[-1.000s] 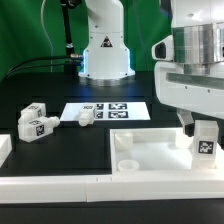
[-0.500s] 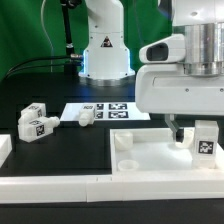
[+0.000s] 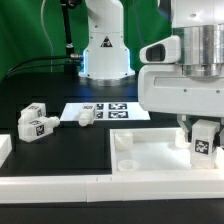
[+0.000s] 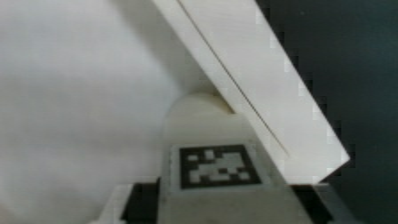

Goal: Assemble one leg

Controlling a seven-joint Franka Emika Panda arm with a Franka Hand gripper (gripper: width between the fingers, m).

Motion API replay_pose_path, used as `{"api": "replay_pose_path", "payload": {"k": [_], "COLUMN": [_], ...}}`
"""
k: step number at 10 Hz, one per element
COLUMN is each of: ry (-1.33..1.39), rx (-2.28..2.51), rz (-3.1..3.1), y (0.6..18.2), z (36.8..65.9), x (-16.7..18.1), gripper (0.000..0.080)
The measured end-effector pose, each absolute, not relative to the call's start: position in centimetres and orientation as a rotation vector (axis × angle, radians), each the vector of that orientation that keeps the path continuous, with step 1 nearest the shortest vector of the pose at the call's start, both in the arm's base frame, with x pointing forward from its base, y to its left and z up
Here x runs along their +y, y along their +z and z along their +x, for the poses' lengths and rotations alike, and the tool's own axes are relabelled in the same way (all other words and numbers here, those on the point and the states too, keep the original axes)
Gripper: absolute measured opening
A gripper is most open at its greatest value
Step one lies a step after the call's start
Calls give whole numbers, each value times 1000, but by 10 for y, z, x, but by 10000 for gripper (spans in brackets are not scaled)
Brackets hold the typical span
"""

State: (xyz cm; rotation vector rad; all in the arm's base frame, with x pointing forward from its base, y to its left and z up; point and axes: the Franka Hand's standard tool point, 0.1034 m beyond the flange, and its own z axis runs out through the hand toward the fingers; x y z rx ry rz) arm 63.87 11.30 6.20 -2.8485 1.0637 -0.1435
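Note:
A leg, a small white post with a square tag, stands upright on the right corner of the large white panel. My gripper comes down over it from above, with the jaws on either side of the leg and shut on it. In the wrist view the leg fills the space between the fingers, and the panel and its edge lie beyond it. Where the leg's foot meets the panel is hidden.
Two more legs sit together at the exterior view's left, and another lies on the marker board. The robot base stands behind. A round knob is on the panel's left corner. A white block sits at the left edge.
My wrist has turned about the vertical over the leg, showing its wide side now. The leg stays upright at the same corner, its tag shifted slightly.

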Motion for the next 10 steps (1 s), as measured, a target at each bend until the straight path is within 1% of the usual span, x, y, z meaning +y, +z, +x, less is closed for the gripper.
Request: {"api": "replay_pose_path", "payload": {"k": [2,5,8,10], "ry": [-133,-103,-27,-11], "rx": [1273,1730,2286,2447], "rz": [-2754,-2480,-1929,-1686], "y": [62,63,62,62], "z": [639,639,640,642], "x": [113,111,115,113], "gripper": [284,284,284,284]}}
